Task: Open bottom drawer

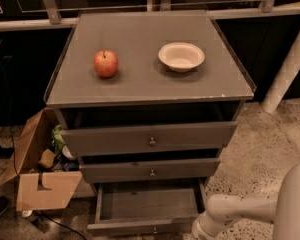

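Note:
The bottom drawer (135,227) is the lowest grey front of the cabinet, with a small brass knob (154,230) at its centre. It stands pulled out, and its inside (147,204) shows bare. My white arm (232,211) reaches in from the lower right. Its rounded end (200,228) sits just beside the drawer's right front corner. The gripper itself is below the bottom edge of the view and does not show.
A red apple (106,63) and a cream bowl (181,56) sit on the cabinet top (140,86). The top drawer (150,139) and middle drawer (150,170) stand slightly out. An open cardboard box (37,184) lies on the floor at the left. A white post (287,69) stands at the right.

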